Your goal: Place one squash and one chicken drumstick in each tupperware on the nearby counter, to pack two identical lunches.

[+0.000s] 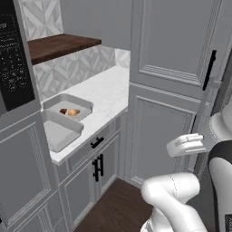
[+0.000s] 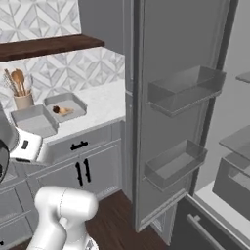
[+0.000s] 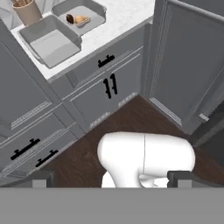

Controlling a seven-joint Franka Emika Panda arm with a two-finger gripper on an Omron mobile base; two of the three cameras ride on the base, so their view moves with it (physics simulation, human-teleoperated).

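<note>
Two grey square plastic tubs sit side by side on the white marbled stone desk (image 1: 108,90) over the grey cupboards. One tub, the far tub (image 1: 68,107), holds a small dark brown chicken leg (image 1: 70,111) and a small golden-tan thing beside it. The other, the near tub (image 1: 56,131), looks empty. You can see both again from above in the hand view, far tub (image 3: 81,11) and near tub (image 3: 49,41). The golden-tan thing looks like a squash.

Your tool (image 3: 109,177) hangs low over the dark wood floor, well apart from the desk. Its two dark tips stand wide apart and hold nothing.

Watch out from here. The tall grey fridge door (image 2: 171,97) stands open just beside the arm, so a wide swing could bump it. You could also drop a second leg into the far tub by mistake, because the tubs touch and look alike.

No words or labels can be read. The dark panel (image 1: 13,59) at the left has pale marks, but they are too blurry.
</note>
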